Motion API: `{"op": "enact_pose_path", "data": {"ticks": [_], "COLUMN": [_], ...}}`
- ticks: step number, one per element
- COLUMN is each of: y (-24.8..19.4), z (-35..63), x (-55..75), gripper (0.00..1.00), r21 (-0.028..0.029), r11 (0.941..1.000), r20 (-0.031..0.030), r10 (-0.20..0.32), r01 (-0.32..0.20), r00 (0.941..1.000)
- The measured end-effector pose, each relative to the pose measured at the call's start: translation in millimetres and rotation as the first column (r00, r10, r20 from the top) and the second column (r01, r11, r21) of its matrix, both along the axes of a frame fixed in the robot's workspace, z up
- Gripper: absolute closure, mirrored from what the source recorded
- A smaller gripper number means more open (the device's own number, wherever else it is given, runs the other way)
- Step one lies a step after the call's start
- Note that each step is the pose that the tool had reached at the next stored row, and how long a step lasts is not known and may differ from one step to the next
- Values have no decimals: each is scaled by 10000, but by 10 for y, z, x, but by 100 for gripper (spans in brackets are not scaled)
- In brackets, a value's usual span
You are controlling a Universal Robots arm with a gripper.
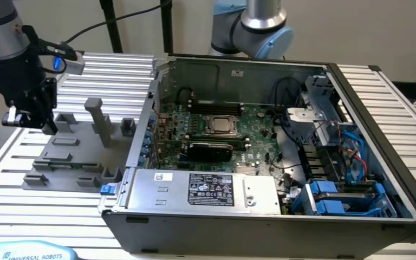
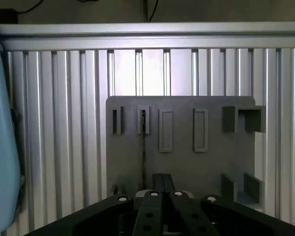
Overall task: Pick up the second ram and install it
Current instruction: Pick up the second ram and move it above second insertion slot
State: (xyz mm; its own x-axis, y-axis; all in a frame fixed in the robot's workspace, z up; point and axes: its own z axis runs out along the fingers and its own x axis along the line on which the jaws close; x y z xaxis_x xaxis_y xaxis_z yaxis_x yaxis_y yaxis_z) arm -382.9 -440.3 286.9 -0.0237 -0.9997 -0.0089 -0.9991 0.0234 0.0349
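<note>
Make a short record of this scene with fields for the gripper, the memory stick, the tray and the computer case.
gripper: gripper shut, nothing held, above the holder tray
tray: gray holder tray with slots, lying on the slatted table
memory stick: thin strip on edge in one tray slot, likely the memory stick; not gripped
computer case: computer case open, on the exterior view's right of the tray, motherboard inside

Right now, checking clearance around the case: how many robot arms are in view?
2. One arm hangs by the grey fixture at the exterior view's left; a second arm stands behind the open computer case. More could be out of frame.
</note>
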Motion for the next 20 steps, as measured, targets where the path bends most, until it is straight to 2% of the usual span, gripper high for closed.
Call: {"op": "enact_pose_path", "data": {"ticks": [9, 11, 12, 13, 14, 15, 20], "y": [-89, -98, -100, -100, -100, -100, -101], "z": [-53, -86, -103, -123, -141, -159, -250], "x": [93, 103, 106, 107, 107, 108, 109], "gripper": [88, 76, 76, 70, 70, 64, 64], "r21": [0, 0, -1, 0, 0, 0, 1], "r11": [9998, 9997, 9997, 9997, 9996, 9995, 9992], "r20": [11, 10, 9, 9, 9, 9, 10], "r10": [194, 227, 244, 264, 281, 305, 405], "r01": [-194, -227, -244, -264, -281, -305, -405], "r00": [9998, 9997, 9997, 9997, 9996, 9995, 9992]}}
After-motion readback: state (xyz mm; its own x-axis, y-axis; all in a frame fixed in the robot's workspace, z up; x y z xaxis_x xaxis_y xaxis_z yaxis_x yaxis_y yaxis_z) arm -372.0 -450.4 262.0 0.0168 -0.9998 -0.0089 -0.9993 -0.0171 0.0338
